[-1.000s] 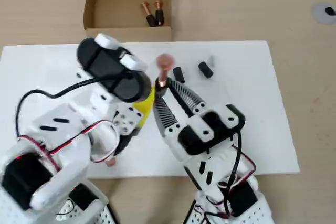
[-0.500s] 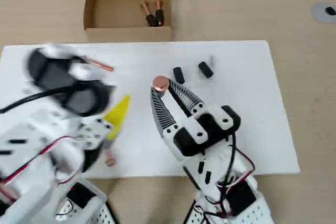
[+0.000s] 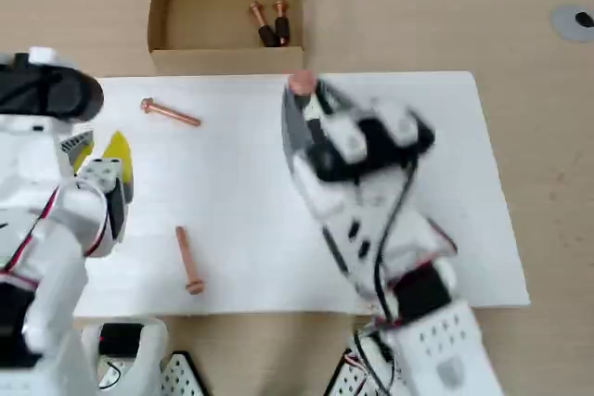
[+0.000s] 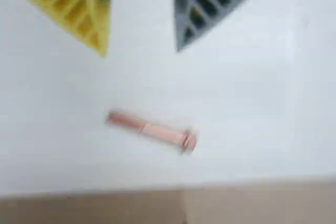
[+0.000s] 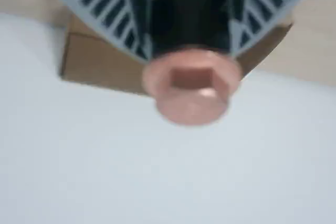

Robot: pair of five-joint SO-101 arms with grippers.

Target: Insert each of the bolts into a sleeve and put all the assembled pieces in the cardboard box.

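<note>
Right end effector (image 5: 190, 53) grips sleeve (image 5: 186, 9), bolt (image 5: 191, 85) half hidden.

You see two bare copper bolts (image 3: 171, 113) (image 3: 187, 261) lying flat, two assembled pieces (image 3: 270, 25) in the cardboard box (image 3: 159, 8), and a third piece (image 5: 190, 85) clamped in the right gripper (image 3: 303, 102).

The left gripper (image 4: 140, 50) hangs with its jaws spread, one yellow and one grey, over a white sheet (image 4: 252, 103). A copper bolt (image 4: 152, 129) lies flat on the sheet, near the tan worktop (image 4: 262, 203).
</note>
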